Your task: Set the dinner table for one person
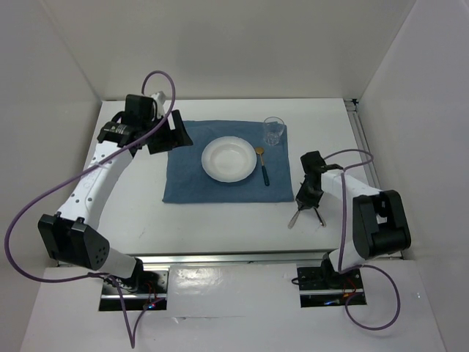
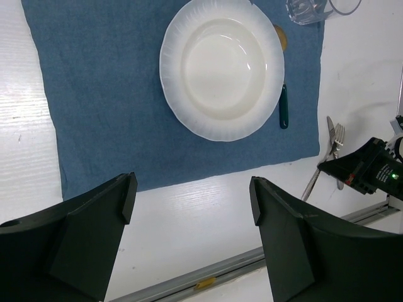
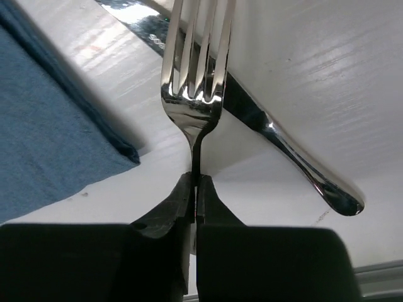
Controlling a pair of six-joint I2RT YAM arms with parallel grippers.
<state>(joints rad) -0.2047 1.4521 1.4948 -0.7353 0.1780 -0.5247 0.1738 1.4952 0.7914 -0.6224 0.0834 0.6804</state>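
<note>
White and smooth with a metal rail, the dinner table (image 1: 220, 220) lies under both arms. Right gripper (image 3: 196, 184) is pinched tight on the neck of a silver metal fork (image 3: 195, 82), tines pointing away, and a silver knife (image 3: 277, 145) lies on the table behind it. Both are off the 4 o'clock corner of a blue cloth placemat (image 2: 107, 94). Left gripper (image 2: 192, 182) hangs spread wide at the mat's 10 o'clock. At mat centre, a round white deep plate (image 2: 171, 75) shows only its glossy well. A green-handled spoon (image 2: 283, 107) lies at its 3 o'clock. A clear glass (image 1: 274, 130) stands at 1 o'clock, its contents indiscernible.
</note>
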